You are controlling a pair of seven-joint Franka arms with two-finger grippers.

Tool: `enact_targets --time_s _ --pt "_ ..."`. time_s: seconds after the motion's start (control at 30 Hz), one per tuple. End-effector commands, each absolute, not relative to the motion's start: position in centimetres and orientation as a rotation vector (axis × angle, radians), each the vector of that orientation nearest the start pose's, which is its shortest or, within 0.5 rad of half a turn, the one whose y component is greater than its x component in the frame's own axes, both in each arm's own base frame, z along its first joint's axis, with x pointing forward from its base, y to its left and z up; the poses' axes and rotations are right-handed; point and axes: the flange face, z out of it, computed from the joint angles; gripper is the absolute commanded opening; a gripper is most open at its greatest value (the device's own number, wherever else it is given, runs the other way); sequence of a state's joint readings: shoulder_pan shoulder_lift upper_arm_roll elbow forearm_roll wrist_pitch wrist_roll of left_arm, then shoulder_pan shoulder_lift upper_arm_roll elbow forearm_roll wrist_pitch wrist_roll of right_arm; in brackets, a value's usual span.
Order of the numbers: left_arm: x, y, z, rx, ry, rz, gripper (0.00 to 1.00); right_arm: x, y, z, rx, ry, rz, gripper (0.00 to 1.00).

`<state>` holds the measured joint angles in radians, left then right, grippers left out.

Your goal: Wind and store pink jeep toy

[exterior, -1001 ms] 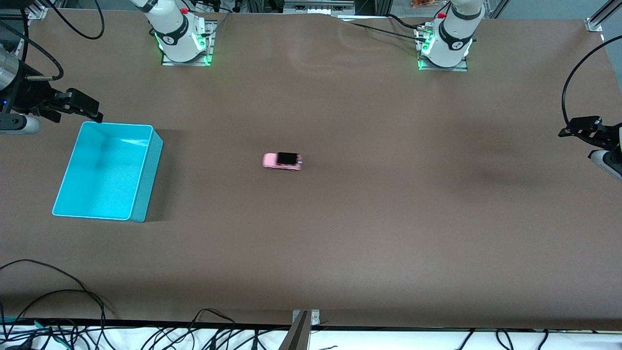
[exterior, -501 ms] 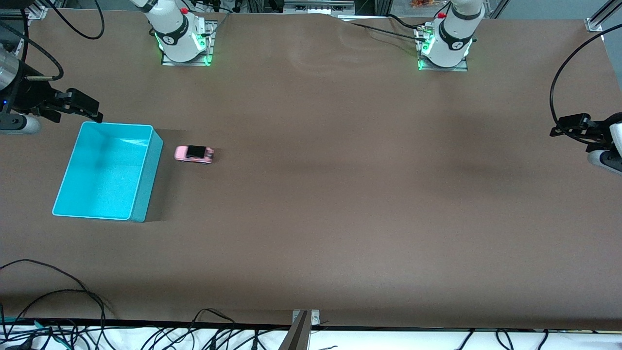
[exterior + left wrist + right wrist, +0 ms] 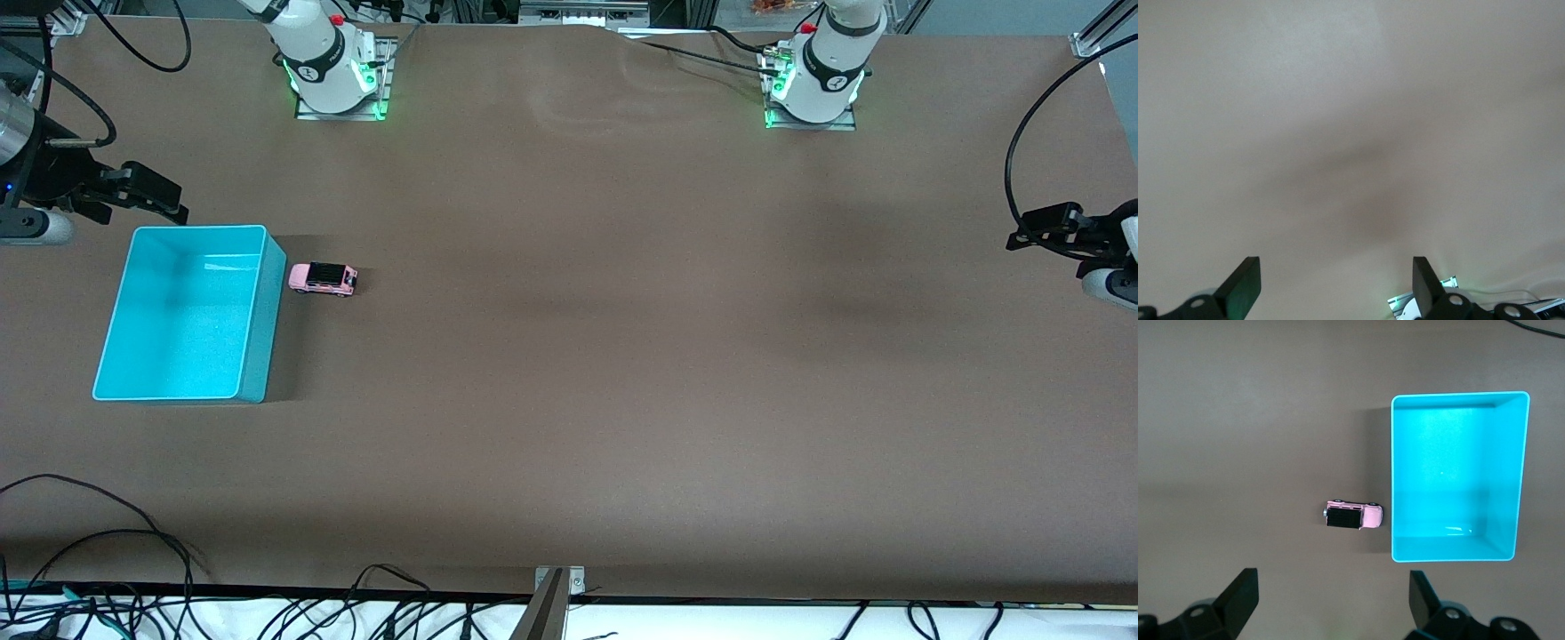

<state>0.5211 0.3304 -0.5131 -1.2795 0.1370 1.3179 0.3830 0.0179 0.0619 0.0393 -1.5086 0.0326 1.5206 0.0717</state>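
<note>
Tool states first. Front view: right tool (image 3: 147, 191) hangs over the bin's (image 3: 253, 320) corner, left tool (image 3: 1045, 227) over the surface (image 3: 622, 356) at its own end, waiting. The jeep (image 3: 324, 278) stands on its wheels just beside the bin's wall.

Left wrist view: fingers (image 3: 1245, 287) apart, bare surface below.

Right wrist view: fingers (image 3: 1238, 597) apart, nothing held; jeep (image 3: 1352, 515) just beside the bin (image 3: 1458, 553). I judge it light, rigid and free-rolling; I would pinch across its flat sides.

place: robotics lab | evidence: bolted arm bases (image 3: 336, 80), loose cables (image 3: 133, 569)
</note>
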Motion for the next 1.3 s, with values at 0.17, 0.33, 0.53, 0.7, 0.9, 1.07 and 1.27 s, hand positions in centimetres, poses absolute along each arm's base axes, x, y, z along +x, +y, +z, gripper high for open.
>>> enact_targets --time_s 0.17,0.33,0.53,0.7,0.9,1.07,1.27 --pt "61.1 5.2 58.3 -3.136 0.44 0.345 1.0 56.8 3.6 62.1 -3.113 0.003 0.067 1.0" --pt "60.4 1.9 60.2 -3.085 0.457 0.3 1.0 56.8 3.6 62.0 -3.113 0.003 0.07 1.0" --pt "59.7 0.4 61.2 -3.07 0.342 0.191 1.0 56.8 3.6 62.0 -3.113 0.003 0.07 1.0" --pt "58.1 1.4 60.9 -3.159 0.276 0.061 1.0 56.8 3.8 62.1 -3.113 -0.004 0.067 1.0" --pt "55.2 0.5 60.9 -3.158 0.271 0.015 1.0 56.8 3.8 62.1 -3.113 -0.004 0.067 1.0" --pt "54.4 0.4 60.9 -3.156 0.256 0.026 1.0 56.6 4.9 62.2 -3.126 -0.01 0.064 1.0" --pt "54.3 0.4 60.7 -3.144 0.208 0.088 1.0 57.1 4.8 61.6 -3.132 0.004 0.069 1.0"
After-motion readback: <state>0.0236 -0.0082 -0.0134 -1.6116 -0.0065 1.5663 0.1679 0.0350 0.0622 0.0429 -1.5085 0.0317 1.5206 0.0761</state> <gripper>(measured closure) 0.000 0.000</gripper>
